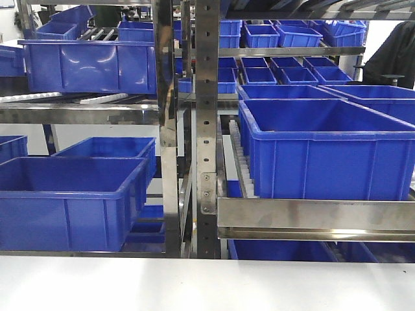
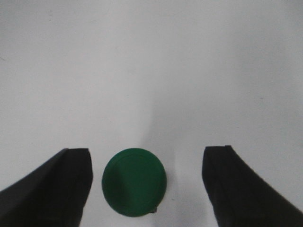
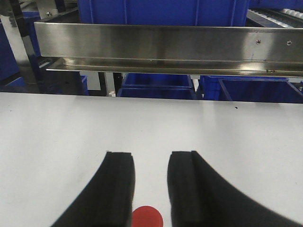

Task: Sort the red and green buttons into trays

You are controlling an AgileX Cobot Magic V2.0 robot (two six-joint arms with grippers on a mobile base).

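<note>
Down on the plain white tabletop (image 2: pixel 151 71), a flat round green plastic button (image 2: pixel 134 182) lies between the two black fingers (image 2: pixel 71 179) of the left gripper (image 2: pixel 149 151). That gripper is spread wide and grips nothing. The button sits nearer the finger on the left of the wrist view, with a sliver of table showing between them, and well apart from the other finger.

The right gripper (image 3: pixel 150 155) hangs over the same table with its jaws only a narrow gap apart, unclenched and holding nothing at the tips. A round red plastic button (image 3: pixel 147 217) shows through that gap at the bottom edge, its lower part cut off by the picture's edge.

Beyond the table stands a polished steel rack (image 1: pixel 207 97) loaded with deep blue plastic crates (image 1: pixel 324 149).
</note>
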